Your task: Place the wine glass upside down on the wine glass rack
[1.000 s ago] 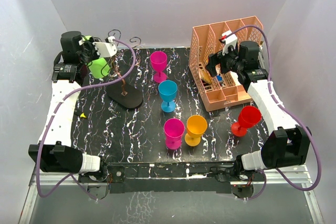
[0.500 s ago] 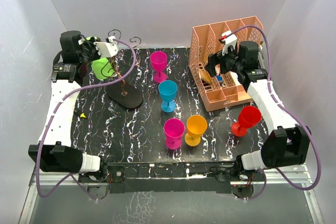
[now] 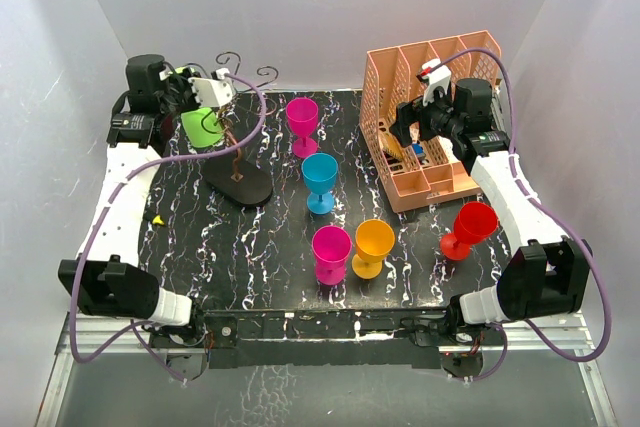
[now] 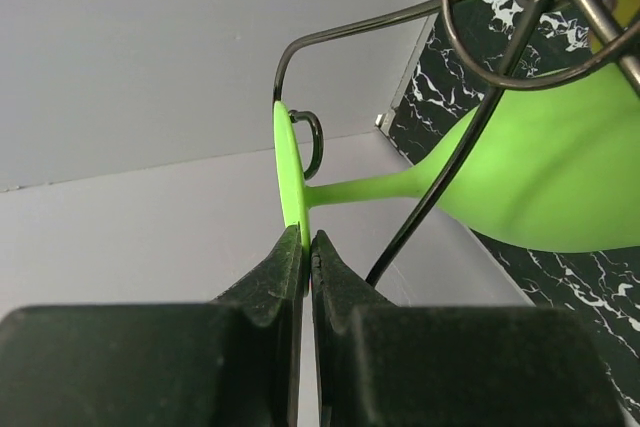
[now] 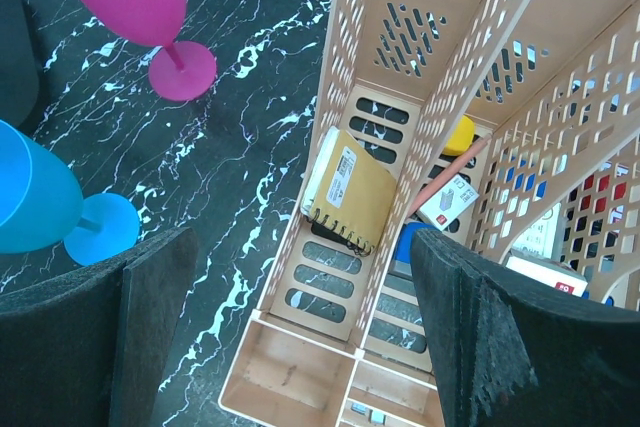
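Pinching wine glass (image 4: 540, 182) foot — left gripper (image 4: 307, 243); bowl behind rack (image 3: 240, 189) wire.

wine glasses, all colours: 6
green wine glass (image 3: 203, 127): 1
magenta wine glasses: 2, the far magenta glass (image 3: 302, 119) and the near magenta glass (image 3: 331, 252)
blue wine glass (image 3: 320, 179): 1
orange wine glass (image 3: 374, 244): 1
red wine glass (image 3: 470, 227): 1
glasses standing upright on the table (image 3: 180, 237): 5
glasses off the table: 1
wine glass rack (image 3: 240, 185): 1
peach desk organizer (image 3: 430, 187): 1
spiral notebook (image 5: 350, 192) in the organizer: 1
robot arms: 2
grippers: 2, the left gripper (image 4: 307, 247) and the right gripper (image 5: 302, 237)
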Robot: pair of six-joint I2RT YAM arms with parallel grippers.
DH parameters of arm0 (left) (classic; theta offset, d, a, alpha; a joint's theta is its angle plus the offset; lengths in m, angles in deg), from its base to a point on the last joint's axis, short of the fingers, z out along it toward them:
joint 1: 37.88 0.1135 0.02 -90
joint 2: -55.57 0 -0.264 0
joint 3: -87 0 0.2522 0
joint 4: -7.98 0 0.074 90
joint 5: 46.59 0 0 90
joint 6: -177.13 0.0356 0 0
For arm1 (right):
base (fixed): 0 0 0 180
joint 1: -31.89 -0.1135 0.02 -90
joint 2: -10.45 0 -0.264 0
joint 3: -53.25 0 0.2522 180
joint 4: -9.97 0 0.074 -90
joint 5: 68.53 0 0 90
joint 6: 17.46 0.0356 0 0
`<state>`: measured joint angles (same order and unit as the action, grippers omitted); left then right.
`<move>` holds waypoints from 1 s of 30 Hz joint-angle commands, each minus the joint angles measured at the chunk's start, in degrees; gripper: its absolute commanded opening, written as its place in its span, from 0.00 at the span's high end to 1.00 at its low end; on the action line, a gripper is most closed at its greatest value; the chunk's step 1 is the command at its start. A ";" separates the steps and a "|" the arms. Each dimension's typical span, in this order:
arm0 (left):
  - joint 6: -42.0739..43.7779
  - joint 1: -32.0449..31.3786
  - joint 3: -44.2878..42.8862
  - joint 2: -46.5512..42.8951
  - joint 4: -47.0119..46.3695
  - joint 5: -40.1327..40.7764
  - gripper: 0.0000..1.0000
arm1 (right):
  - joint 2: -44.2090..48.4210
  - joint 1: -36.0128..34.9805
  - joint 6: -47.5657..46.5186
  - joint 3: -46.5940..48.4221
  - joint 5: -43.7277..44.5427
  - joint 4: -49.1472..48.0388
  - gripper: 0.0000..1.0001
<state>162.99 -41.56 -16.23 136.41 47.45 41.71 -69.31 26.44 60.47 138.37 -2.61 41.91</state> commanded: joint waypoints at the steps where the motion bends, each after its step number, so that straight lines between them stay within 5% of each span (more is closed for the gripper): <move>1: 5.35 -1.25 -2.20 0.02 -1.43 1.33 1.00 | 0.06 0.43 0.13 -0.42 -1.04 -2.97 0.04; 17: 14.67 -1.61 -2.67 -1.37 -1.22 6.34 1.00 | -0.32 0.48 0.30 -0.42 -2.02 -2.71 0.04; 30: 20.27 -1.69 -4.14 -1.39 2.38 1.27 1.00 | -0.92 0.57 0.39 -0.42 -2.49 -2.44 0.04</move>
<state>180.43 -42.96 -18.18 136.89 48.59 46.72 -70.34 26.77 60.64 138.35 -4.22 41.93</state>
